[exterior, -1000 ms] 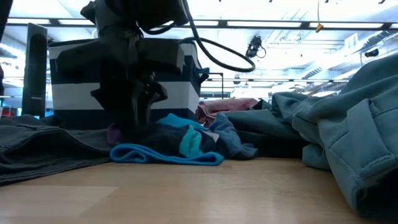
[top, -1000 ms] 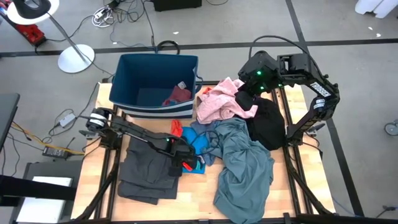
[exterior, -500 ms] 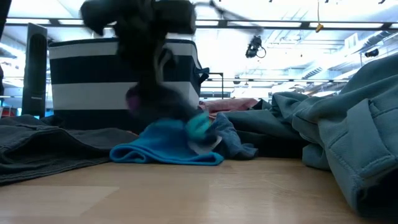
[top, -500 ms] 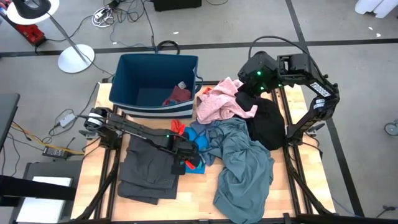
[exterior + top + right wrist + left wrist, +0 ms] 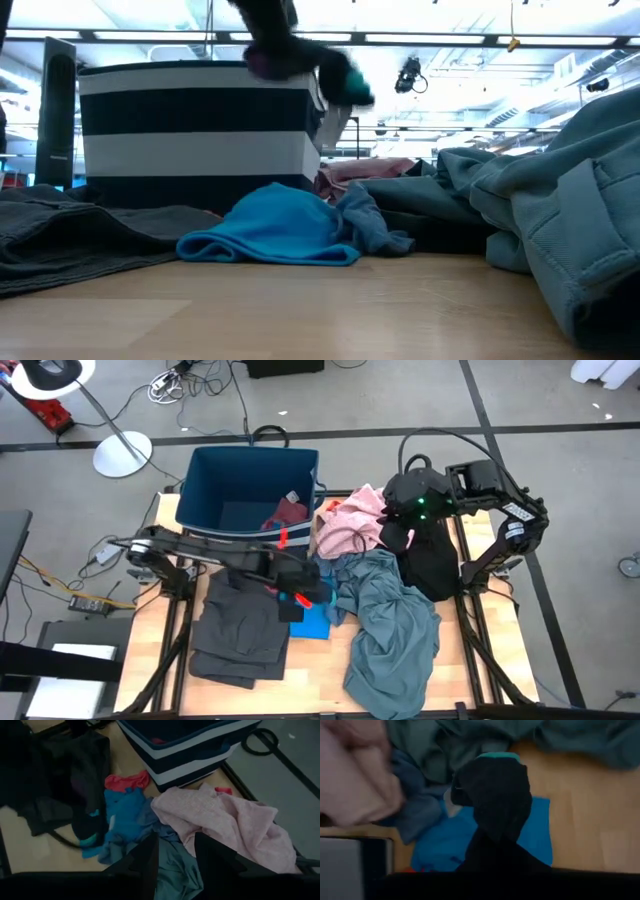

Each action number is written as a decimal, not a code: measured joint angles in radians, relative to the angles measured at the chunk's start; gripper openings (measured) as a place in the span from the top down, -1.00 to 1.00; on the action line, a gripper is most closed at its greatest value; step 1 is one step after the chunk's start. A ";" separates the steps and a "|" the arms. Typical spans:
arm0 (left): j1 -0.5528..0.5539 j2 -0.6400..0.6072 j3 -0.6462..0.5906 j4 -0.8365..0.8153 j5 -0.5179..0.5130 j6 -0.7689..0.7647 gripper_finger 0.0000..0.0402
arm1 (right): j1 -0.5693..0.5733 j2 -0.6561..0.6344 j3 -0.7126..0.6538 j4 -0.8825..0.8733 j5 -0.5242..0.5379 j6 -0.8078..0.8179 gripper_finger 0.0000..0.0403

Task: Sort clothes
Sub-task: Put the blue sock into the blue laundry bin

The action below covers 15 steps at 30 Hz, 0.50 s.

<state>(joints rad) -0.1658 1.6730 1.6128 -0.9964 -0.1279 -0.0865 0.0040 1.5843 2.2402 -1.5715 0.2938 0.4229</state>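
The left gripper [image 5: 305, 592], pinched shut on a limp dark sock [image 5: 495, 795], holds it by one end, so it probably dangles, light and floppy.

Soft fabric garments spread in crumpled heaps over a wooden table.

A dark sock with a teal cuff [image 5: 495, 795] is seen hanging above a bright blue cloth [image 5: 312, 622]. A dark grey garment [image 5: 238, 630] lies flat; a grey-blue one [image 5: 390, 625], a pink one [image 5: 350, 525] and a black one [image 5: 432, 565] lie bunched together.
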 joint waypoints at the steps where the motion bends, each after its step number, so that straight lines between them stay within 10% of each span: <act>1: 0.006 -0.019 0.010 -0.001 -0.003 -0.003 1.00 | 0.007 0.000 0.000 0.001 0.001 0.005 0.37; 15: 0.170 -0.202 0.185 -0.055 -0.128 0.009 1.00 | 0.075 0.001 0.000 0.002 0.080 0.034 0.37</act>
<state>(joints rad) 0.0037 1.4708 1.7978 -1.0512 -0.2559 -0.0776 0.0792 1.5848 2.2402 -1.5700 0.3738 0.4566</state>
